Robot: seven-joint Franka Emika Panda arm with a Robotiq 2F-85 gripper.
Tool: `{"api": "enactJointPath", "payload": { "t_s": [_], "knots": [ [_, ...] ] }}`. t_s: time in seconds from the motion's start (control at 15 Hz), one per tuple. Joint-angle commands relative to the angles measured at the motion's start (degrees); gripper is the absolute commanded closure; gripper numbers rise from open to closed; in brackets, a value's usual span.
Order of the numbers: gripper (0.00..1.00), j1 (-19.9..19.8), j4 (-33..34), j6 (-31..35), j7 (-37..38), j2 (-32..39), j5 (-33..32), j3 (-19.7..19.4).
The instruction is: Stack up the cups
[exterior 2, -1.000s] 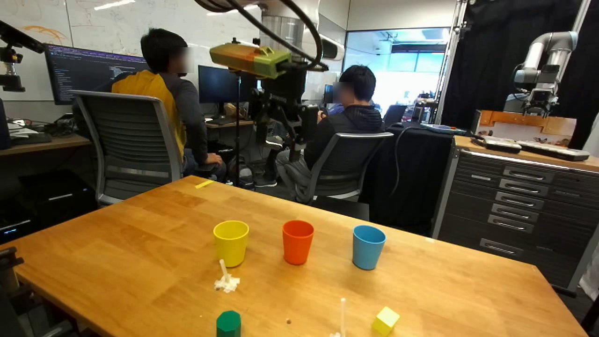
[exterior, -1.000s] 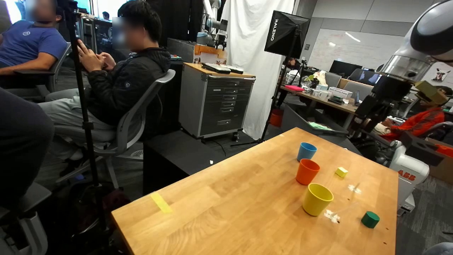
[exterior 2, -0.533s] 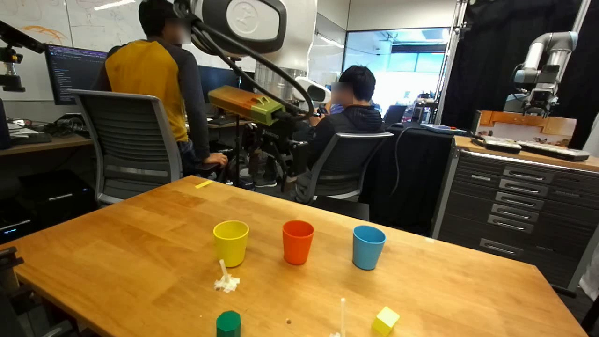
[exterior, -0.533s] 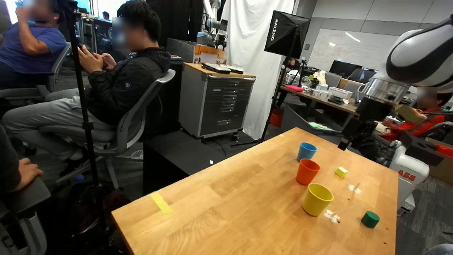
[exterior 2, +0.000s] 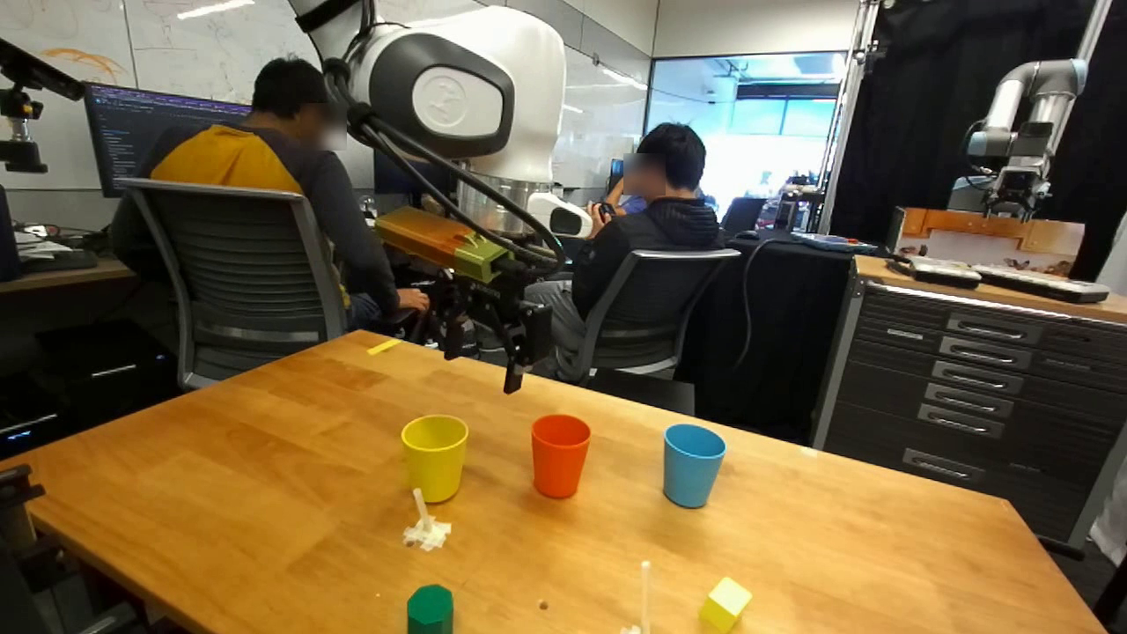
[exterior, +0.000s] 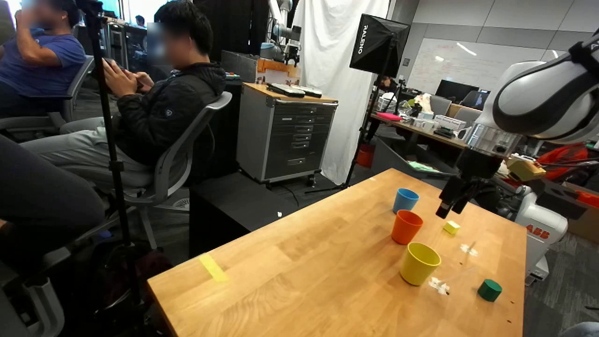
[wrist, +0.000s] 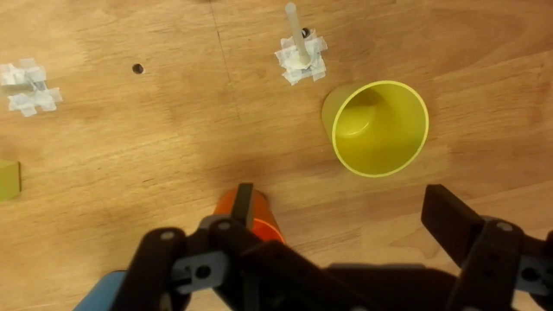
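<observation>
Three cups stand upright and apart in a row on the wooden table. The yellow-green cup (exterior: 420, 267) (exterior 2: 434, 468) (wrist: 376, 129), the orange cup (exterior: 406, 229) (exterior 2: 560, 465) (wrist: 262, 211) and the blue cup (exterior: 405, 201) (exterior 2: 692, 474) (wrist: 100, 296) show in all views. My gripper (exterior: 448, 211) (exterior 2: 482, 370) (wrist: 339, 190) is open and empty, held above the table and the cups. In the wrist view, its left finger covers part of the orange cup, and the yellow-green cup lies ahead of the gap between the fingers. The blue cup is mostly hidden behind the left finger's linkage.
A dark green block (exterior: 490, 290) (exterior 2: 430, 608) and a small yellow block (exterior: 451, 228) (exterior 2: 726, 604) (wrist: 8, 179) lie on the table (exterior: 290, 281). Thin upright sticks (exterior 2: 421, 509) (wrist: 299, 39) are taped down near the yellow-green cup and the yellow block.
The arm and gripper have come down toward the table, moving left in both exterior views. The gripper stays open. The cups and blocks have not moved.
</observation>
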Motion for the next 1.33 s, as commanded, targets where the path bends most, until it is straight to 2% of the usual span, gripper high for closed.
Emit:
{"api": "enactJointPath", "payload": {
  "t_s": [0.0,0.27,0.73,1.27],
  "knots": [
    [0.0,-1.43,0.27,1.62,-0.97,1.45,-1.35,1.4],
    [0.0,-1.53,0.11,2.2,-0.72,2.94,-2.17,1.34],
    [0.0,-0.65,-0.1,4.92,0.56,6.89,-7.84,0.85],
    [0.0,0.25,0.88,8.09,1.75,11.13,-11.11,2.0]
  ]
}}
